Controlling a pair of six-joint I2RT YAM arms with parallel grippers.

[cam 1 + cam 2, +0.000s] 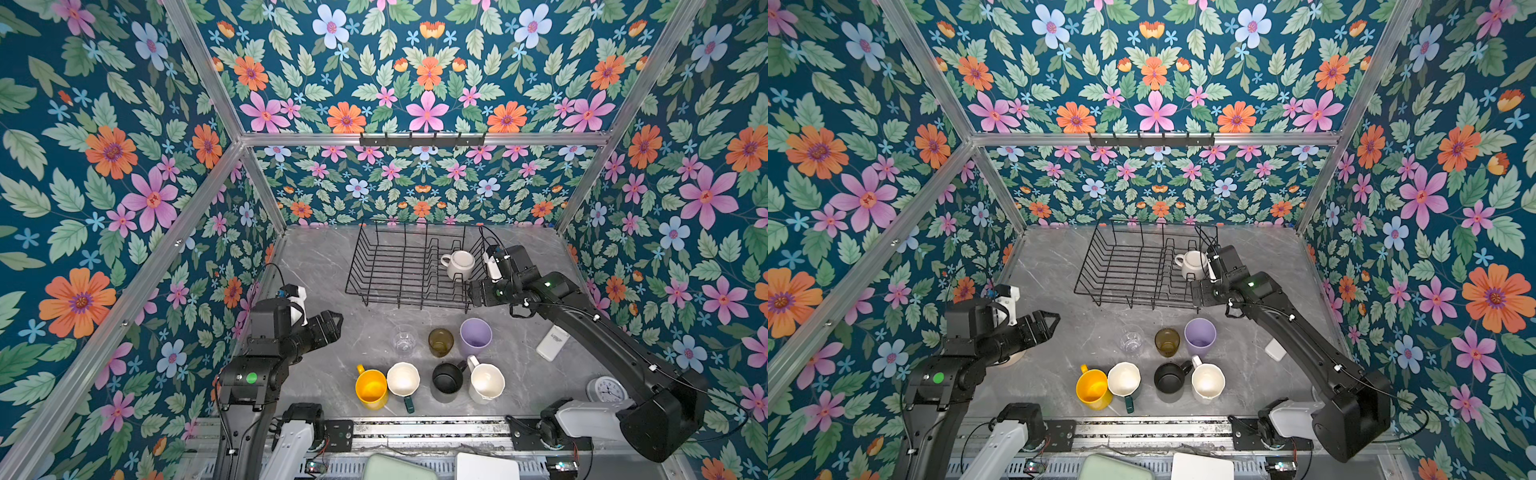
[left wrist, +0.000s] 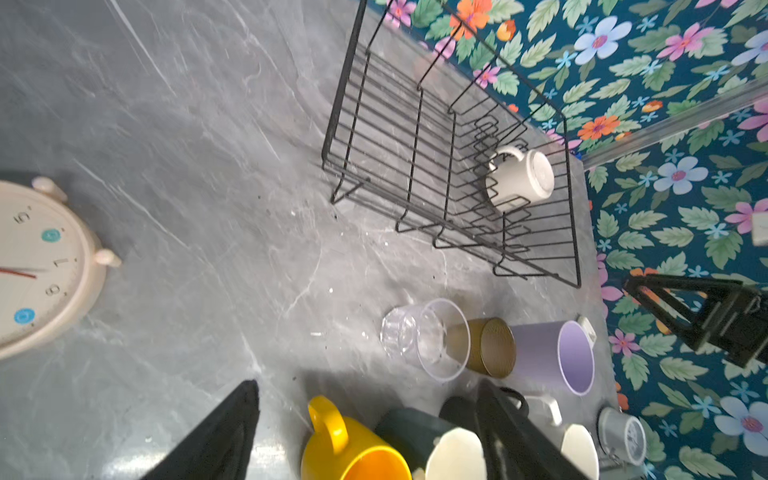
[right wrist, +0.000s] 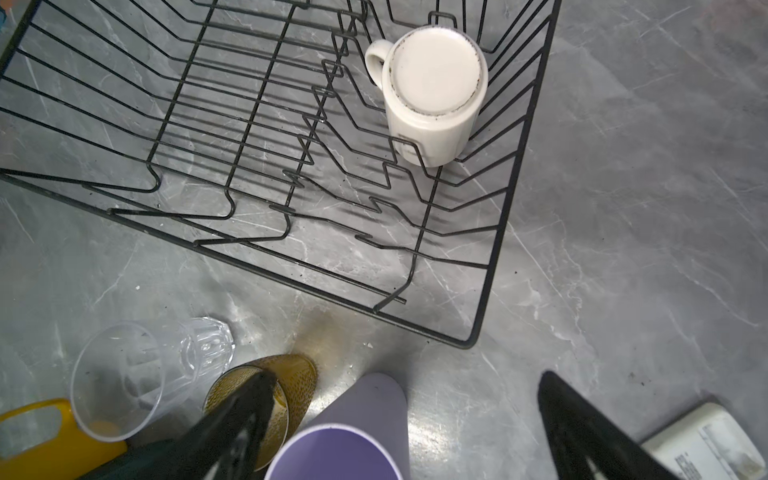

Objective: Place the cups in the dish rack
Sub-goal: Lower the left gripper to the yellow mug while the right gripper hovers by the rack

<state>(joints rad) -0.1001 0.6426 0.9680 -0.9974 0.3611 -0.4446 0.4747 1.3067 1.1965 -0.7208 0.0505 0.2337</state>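
The black wire dish rack (image 1: 376, 266) (image 1: 1100, 266) stands at the back of the table. A white mug (image 1: 458, 264) (image 3: 434, 95) sits upside down in its right end. On the table in front stand a clear glass (image 1: 405, 340), an amber glass (image 1: 440, 341) and a lilac tumbler (image 1: 475, 337). Nearer the front are a yellow mug (image 1: 371, 387), a dark-green mug (image 1: 403, 380), a black mug (image 1: 448, 380) and a white mug (image 1: 485, 383). My right gripper (image 1: 473, 293) (image 3: 405, 380) hangs open and empty by the rack's front right corner, above the lilac tumbler (image 3: 357, 415). My left gripper (image 1: 334, 322) (image 2: 368, 386) is open and empty, left of the cups.
A round alarm clock (image 1: 607, 390) stands at the front right, with a small white box (image 1: 552, 341) behind it. Another round clock (image 2: 41, 266) lies at the left, under my left arm. A black hook rail (image 1: 422, 139) hangs on the back frame. Flowered walls close in three sides.
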